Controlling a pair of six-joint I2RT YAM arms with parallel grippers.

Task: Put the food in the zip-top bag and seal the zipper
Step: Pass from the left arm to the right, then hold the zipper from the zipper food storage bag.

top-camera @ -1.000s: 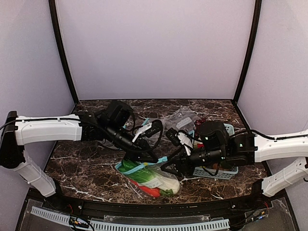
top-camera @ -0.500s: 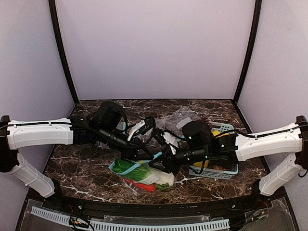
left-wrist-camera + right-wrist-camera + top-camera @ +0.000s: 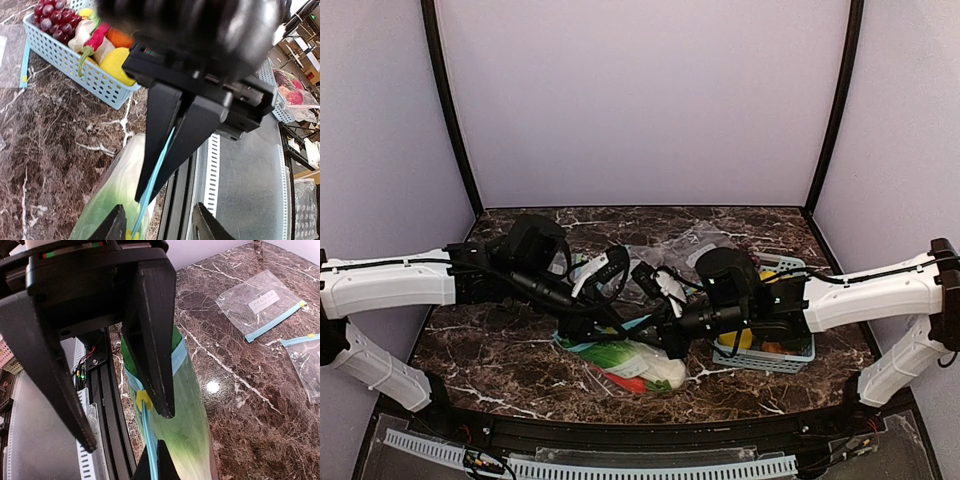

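Observation:
The zip-top bag lies near the table's front edge. A leafy green-and-white vegetable fills it, and a red-orange piece shows at its near side. My right gripper is shut on the light-blue zipper, just below a yellow tab. In the left wrist view those same black right gripper fingers pinch the zipper. My left gripper faces it, open. The strip runs loose between its fingers, close to one of them.
A light-blue basket with purple grapes, a lemon and other toy food stands right of the bag. Two smaller clear bags lie flat on the marble further back. The black table rail runs close beside the bag.
My right gripper has closed on the zipper and my left gripper has opened. Both arms and the bag have shifted a little to the left.

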